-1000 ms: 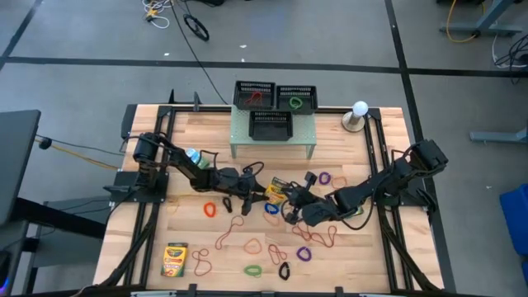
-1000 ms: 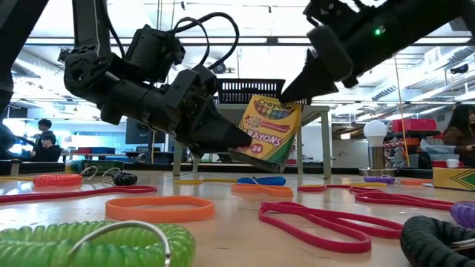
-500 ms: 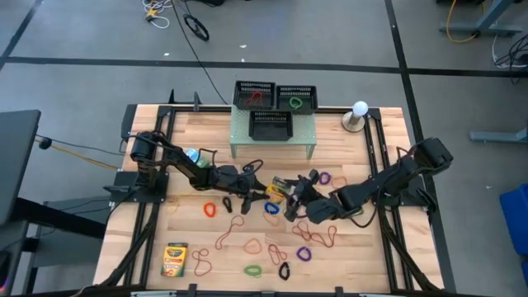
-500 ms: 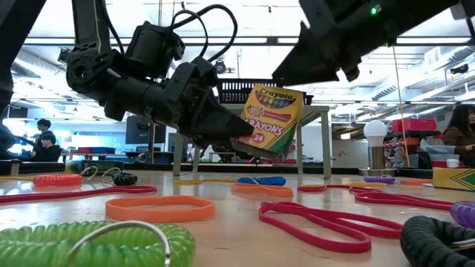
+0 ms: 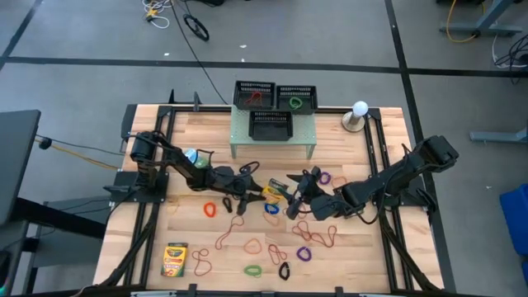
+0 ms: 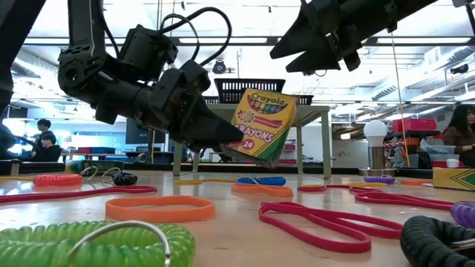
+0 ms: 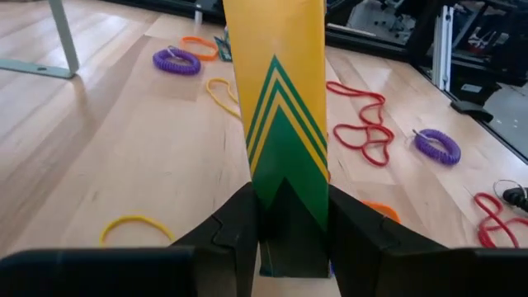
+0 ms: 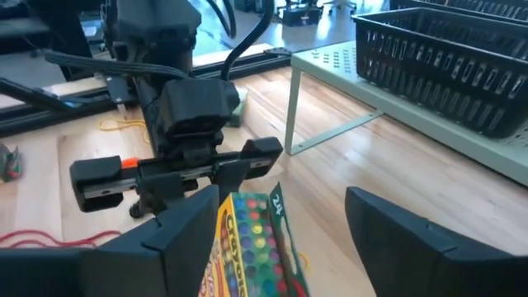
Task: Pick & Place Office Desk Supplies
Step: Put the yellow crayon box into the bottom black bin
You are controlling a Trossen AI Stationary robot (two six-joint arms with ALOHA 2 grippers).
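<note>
Overhead, left gripper (image 5: 262, 192) clamped on crayon box (image 5: 275, 192) mid-worktop (image 5: 346, 157), right gripper (image 5: 302, 191) just beside, fingers spread wide, empty; from table height, box (image 6: 261, 125) tilted, lifted clear of rubber bands (image 6: 159, 208); through left wrist, only its yellow-green edge (image 7: 280, 124) pinched between fingers (image 7: 233, 235).

Right end effector (image 6: 320, 52) released the crayon box (image 6: 260, 124), opened wide and lifted away

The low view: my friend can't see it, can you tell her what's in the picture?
The left end effector holds a yellow crayon box tilted above the wooden table. The right end effector hangs open above it, not touching. Red, orange and green rubber bands lie in front.
</note>
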